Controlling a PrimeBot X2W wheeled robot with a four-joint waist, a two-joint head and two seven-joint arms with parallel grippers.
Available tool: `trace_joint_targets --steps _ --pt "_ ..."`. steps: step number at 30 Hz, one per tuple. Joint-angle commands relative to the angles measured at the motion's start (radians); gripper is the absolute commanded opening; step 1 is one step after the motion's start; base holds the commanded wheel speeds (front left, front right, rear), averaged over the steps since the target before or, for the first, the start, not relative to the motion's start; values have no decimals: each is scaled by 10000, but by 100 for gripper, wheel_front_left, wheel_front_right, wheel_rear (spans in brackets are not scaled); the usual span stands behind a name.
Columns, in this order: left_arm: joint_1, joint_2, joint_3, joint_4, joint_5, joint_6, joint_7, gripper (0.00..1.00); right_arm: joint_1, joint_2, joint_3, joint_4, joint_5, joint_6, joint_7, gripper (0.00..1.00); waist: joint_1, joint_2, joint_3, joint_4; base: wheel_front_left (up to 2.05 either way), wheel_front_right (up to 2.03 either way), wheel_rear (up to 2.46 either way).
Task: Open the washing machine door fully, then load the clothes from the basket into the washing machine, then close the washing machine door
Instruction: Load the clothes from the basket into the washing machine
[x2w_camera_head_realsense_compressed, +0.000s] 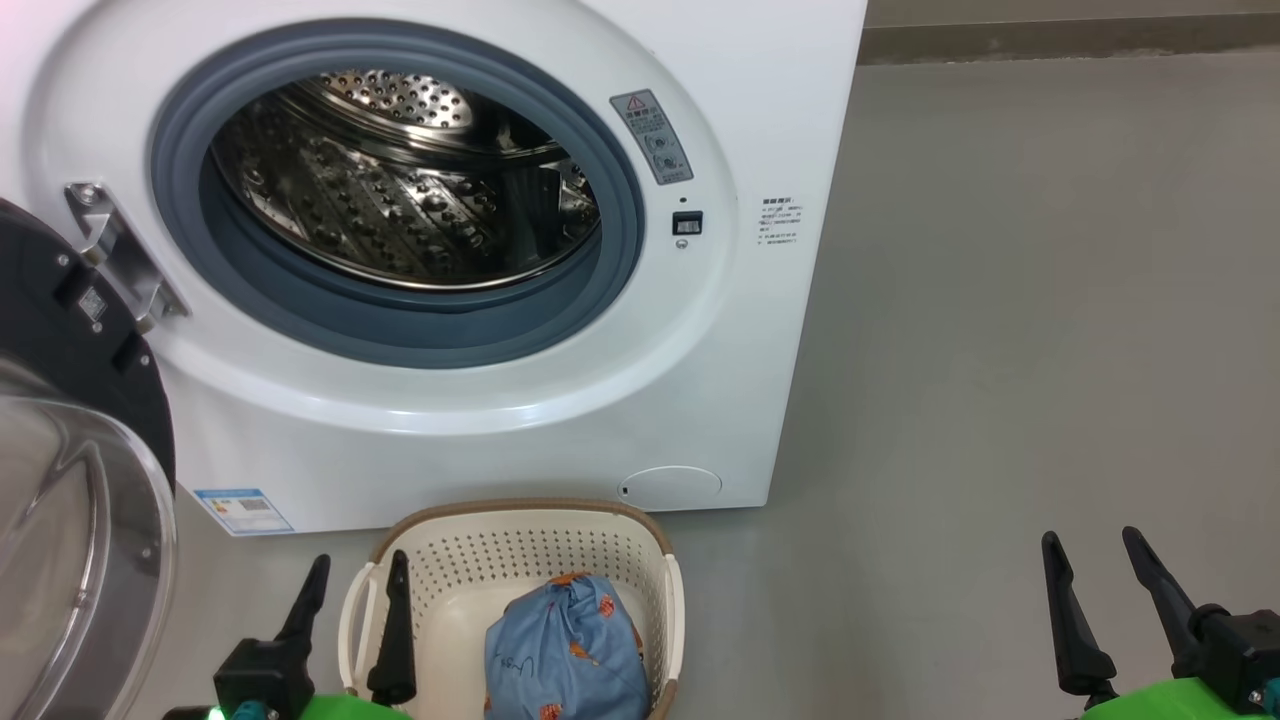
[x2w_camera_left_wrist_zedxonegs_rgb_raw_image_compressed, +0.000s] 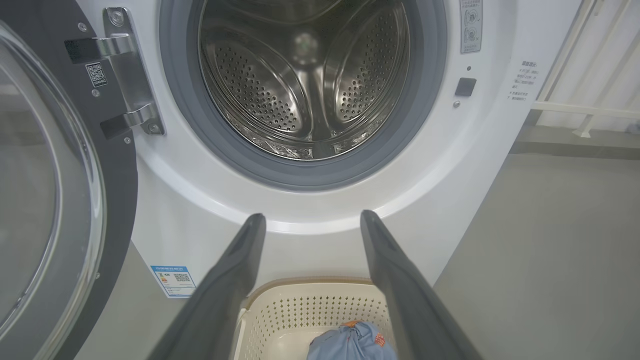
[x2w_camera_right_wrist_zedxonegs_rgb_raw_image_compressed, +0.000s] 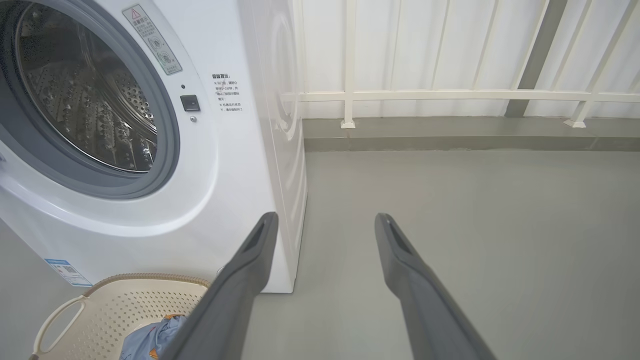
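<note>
The white washing machine (x2w_camera_head_realsense_compressed: 560, 410) stands ahead with its steel drum (x2w_camera_head_realsense_compressed: 400, 180) bare inside the grey-blue ring. The washing machine door (x2w_camera_head_realsense_compressed: 70, 440), black with a clear bowl window, hangs swung out at the left on its hinge (x2w_camera_left_wrist_zedxonegs_rgb_raw_image_compressed: 125, 75). On the floor in front sits the cream basket (x2w_camera_head_realsense_compressed: 520, 545) holding a light blue bundle of clothes (x2w_camera_head_realsense_compressed: 565, 645), also seen as clothes (x2w_camera_left_wrist_zedxonegs_rgb_raw_image_compressed: 352, 342). My left gripper (x2w_camera_head_realsense_compressed: 355, 575) is open above the basket's left rim, nothing between its fingers. My right gripper (x2w_camera_head_realsense_compressed: 1090, 550) is open over bare floor, well right of the basket (x2w_camera_right_wrist_zedxonegs_rgb_raw_image_compressed: 115, 305).
Grey floor (x2w_camera_head_realsense_compressed: 1000, 350) stretches to the right of the machine. A white railing (x2w_camera_right_wrist_zedxonegs_rgb_raw_image_compressed: 450, 95) on a low grey kerb runs behind it. A blue label sticker (x2w_camera_head_realsense_compressed: 243, 508) marks the machine's lower left front.
</note>
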Motion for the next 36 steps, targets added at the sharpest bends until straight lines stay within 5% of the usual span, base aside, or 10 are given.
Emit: trace_joint_targets --steps 1,25,36 --pt "-366 216 360 -263 -77 41 -98 100 -261 -164 222 -280 153 54 -100 100 -1 0 49 21 38 -38 0" --pt "-480 173 113 59 -29 62 -11 100 -458 -164 258 -192 344 54 -148 100 -1 0 319 37 1 -1 0" --pt "-1589 -175 -512 2106 -122 -606 404 100 -965 -164 307 -389 459 54 -155 100 -1 0 1487 -185 0 0 0"
